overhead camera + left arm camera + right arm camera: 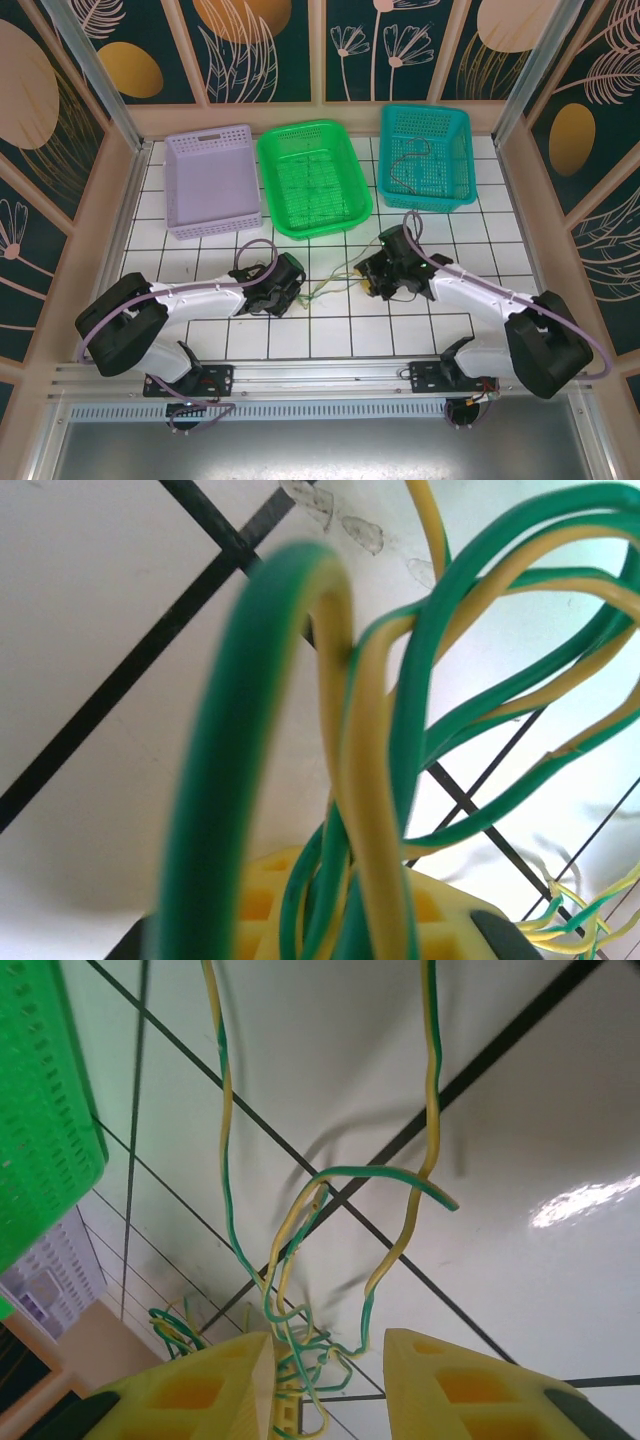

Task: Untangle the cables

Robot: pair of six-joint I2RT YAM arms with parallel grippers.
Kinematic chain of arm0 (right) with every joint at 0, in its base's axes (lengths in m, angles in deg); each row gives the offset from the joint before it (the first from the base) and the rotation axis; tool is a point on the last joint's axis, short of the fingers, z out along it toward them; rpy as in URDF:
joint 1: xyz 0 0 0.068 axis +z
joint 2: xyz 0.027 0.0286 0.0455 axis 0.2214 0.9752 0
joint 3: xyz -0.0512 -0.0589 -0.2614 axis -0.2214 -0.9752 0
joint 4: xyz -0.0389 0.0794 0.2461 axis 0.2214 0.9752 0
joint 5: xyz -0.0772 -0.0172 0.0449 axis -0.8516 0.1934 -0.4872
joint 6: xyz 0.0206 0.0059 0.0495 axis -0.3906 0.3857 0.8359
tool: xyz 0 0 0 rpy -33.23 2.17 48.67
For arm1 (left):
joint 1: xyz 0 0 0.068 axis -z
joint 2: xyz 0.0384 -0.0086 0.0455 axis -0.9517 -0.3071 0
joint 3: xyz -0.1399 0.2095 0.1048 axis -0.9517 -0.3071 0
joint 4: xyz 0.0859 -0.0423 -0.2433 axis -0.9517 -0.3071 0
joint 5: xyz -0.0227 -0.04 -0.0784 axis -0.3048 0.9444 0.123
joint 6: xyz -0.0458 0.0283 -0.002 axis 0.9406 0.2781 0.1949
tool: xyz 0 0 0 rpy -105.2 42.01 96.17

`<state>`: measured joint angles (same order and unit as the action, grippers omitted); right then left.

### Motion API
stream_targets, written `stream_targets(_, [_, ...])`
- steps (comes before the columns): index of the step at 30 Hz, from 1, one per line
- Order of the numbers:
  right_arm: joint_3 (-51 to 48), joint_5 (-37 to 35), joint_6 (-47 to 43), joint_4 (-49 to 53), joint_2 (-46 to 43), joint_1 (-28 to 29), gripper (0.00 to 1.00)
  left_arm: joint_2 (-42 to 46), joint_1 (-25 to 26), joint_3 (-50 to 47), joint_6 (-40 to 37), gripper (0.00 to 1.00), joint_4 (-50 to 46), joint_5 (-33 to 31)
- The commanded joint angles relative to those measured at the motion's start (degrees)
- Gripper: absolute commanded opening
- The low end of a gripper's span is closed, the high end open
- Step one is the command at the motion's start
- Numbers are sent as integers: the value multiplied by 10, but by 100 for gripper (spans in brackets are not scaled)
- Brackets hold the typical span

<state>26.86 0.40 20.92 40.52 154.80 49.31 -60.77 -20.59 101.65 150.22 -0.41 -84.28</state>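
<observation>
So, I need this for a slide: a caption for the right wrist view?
Right gripper open above the table, green-yellow cables looping between its yellow fingers.

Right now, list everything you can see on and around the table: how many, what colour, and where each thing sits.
lilac basket: one, lilac, far left of the table
green basket: one, bright green, far middle
teal basket: one, teal, far right
dark cable: one, dark, lying inside the teal basket
green-and-yellow cables: a tangle, count unclear, on the table between the pincers
table: one, white with black grid lines
left arm: one, white and black, near left
right arm: one, white and black, near right
left pincer: yellow pads, shut on the green-and-yellow cables
right pincer: yellow pads, open, strands in the gap
</observation>
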Motion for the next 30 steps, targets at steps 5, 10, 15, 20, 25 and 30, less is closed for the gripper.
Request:
stream_targets(5, [-29,8,91,-91,61,43,36,-6,-3,15,-22,8,-13,16])
stream_targets(10, [-2,-13,66,-118,125,38,27,-4,-2,16,-26,8,-12,23])
stream_targets(15, [23,-50,34,-49,113,32,0,13,-3,10,-23,12,-27,10])
stream_targets(20, [39,-88,-34,59,49,9,0,38,-15,-12,-19,27,-65,-28])
stream_targets(25, [55,-100,-89,111,18,-9,0,50,-45,-51,-19,26,-61,-28])
stream_targets(30, [76,-122,-122,143,22,-11,0,52,-53,-48,-22,23,-63,-35])
